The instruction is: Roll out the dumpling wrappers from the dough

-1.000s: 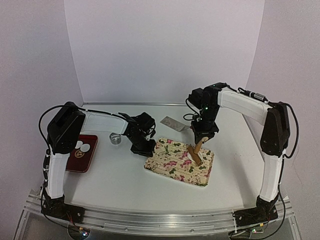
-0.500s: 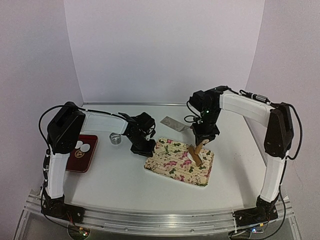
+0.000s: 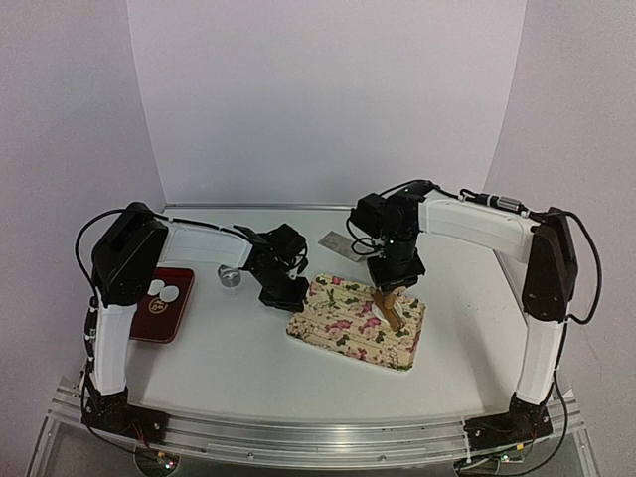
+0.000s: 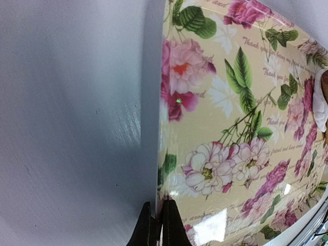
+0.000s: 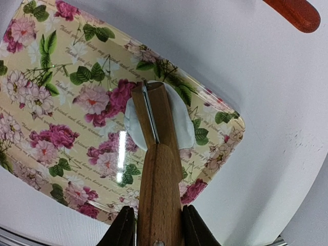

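While the right jaws press the clamped brown wooden rolling pin (image 5: 156, 169) on the thin white dough wrapper (image 5: 185, 125), the flowered tray (image 5: 61, 92) may slide. Closed left jaws merely touch its left edge.

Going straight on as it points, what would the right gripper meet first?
The right gripper holds a wooden tool aimed at the white dough on the floral tray; the dough comes first, probably.

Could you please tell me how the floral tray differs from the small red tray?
The floral tray is larger; the red tray is smaller. The floral tray is cream with pink flowers; the red tray is dark red. The floral tray carries one dough piece under the wooden roller; the red tray carries two dumpling wrappers. Both are rectangular.
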Robot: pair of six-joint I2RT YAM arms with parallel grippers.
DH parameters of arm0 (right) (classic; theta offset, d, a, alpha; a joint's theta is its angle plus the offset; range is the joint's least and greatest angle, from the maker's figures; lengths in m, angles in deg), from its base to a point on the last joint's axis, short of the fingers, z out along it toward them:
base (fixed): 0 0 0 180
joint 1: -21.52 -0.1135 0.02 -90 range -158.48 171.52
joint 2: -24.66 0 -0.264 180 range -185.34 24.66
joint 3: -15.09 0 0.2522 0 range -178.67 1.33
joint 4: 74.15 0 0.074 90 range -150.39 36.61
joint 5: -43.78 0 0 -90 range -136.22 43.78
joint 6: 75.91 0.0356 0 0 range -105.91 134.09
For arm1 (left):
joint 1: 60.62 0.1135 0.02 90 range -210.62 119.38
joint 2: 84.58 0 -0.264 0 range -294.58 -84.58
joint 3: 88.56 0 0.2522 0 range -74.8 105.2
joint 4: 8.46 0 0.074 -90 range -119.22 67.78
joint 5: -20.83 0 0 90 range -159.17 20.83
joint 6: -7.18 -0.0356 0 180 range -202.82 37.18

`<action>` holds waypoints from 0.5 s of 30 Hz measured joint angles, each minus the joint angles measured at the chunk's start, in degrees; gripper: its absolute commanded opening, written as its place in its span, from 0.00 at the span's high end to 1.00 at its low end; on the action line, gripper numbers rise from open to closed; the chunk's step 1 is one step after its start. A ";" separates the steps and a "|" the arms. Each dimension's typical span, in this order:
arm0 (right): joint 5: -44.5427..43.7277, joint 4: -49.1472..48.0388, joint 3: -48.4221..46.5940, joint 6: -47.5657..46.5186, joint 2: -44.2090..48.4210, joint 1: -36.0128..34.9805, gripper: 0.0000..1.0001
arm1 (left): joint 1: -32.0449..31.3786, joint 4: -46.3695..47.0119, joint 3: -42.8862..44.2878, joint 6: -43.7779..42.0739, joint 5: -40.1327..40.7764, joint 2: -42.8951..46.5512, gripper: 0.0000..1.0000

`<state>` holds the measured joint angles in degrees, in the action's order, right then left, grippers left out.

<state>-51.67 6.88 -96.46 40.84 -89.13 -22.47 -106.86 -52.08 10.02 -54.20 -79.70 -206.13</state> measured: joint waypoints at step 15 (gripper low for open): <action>-9.80 2.85 -2.33 3.57 -4.05 -4.54 1.00 | -0.10 4.36 -4.20 1.38 0.90 2.01 1.00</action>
<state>-61.47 9.73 -98.80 44.41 -93.18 -27.01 -106.96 -47.72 5.82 -52.82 -78.79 -204.12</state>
